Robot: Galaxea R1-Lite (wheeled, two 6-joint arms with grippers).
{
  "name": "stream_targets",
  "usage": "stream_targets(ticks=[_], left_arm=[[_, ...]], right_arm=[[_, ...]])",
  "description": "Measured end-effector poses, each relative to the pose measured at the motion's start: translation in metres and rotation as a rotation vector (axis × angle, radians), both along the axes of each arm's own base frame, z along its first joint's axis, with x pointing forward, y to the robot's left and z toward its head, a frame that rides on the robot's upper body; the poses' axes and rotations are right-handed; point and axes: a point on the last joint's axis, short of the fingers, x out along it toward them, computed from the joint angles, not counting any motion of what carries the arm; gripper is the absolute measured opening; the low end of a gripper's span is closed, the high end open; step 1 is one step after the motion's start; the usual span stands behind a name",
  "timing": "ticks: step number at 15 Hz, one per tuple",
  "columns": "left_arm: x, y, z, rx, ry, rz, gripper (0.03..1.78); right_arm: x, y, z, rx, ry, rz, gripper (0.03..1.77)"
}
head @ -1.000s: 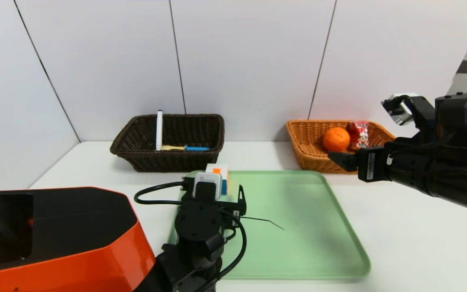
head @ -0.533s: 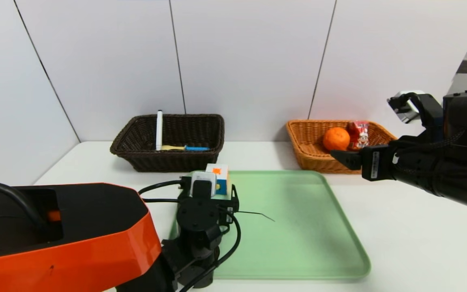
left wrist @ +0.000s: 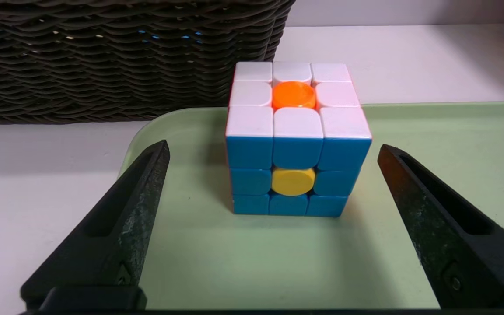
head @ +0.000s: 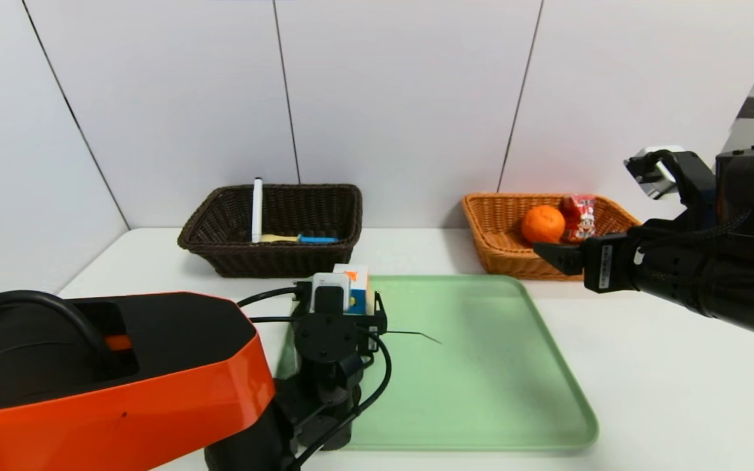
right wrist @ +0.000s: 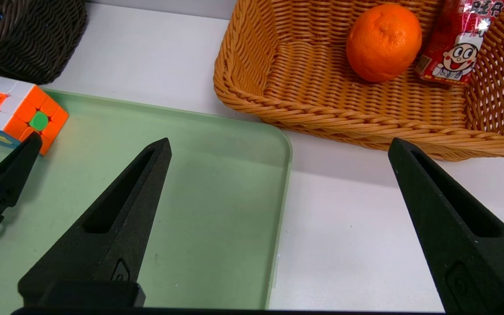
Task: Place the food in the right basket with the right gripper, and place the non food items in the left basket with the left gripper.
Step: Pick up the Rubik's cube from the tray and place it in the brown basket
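Observation:
The multicoloured cube point(head: 356, 283) point(left wrist: 295, 140) point(right wrist: 15, 111) stands at the far left corner of the green tray point(head: 482, 366). My left gripper point(left wrist: 273, 144) is low over the tray just short of the cube, open, with its fingers wider than the cube and apart from it. The white marker point(head: 257, 209) and the yellow spoon with a blue handle point(head: 298, 239) lie in the dark brown left basket point(head: 266, 261). The orange point(head: 542, 224) point(right wrist: 383, 41) and the red carton point(head: 580, 216) point(right wrist: 457, 43) sit in the tan right basket point(head: 495, 248). My right gripper point(head: 550, 255) point(right wrist: 279, 141) hovers open and empty in front of that basket.
The tray point(right wrist: 190, 197) lies in front of the two baskets on a white table, bare apart from the cube. White wall panels stand close behind the baskets. The left arm's orange casing point(head: 122, 392) fills the near left.
My left arm has moved forward, bringing its open gripper closer to the cube. The right arm shifted very slightly, then held still.

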Motion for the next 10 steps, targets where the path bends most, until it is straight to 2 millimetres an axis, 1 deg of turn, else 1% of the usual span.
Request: stream_targets(ticks=[4,10], left_arm=[[0.008,-0.005,-0.005,0.000,-0.004,0.005,1.69],[0.018,0.000,-0.010,0.005,-0.001,0.011,1.69]], right_arm=[[-0.001,0.000,-0.002,-0.002,0.007,0.001,1.71],[-0.001,0.000,-0.004,-0.003,0.012,0.003,1.71]])
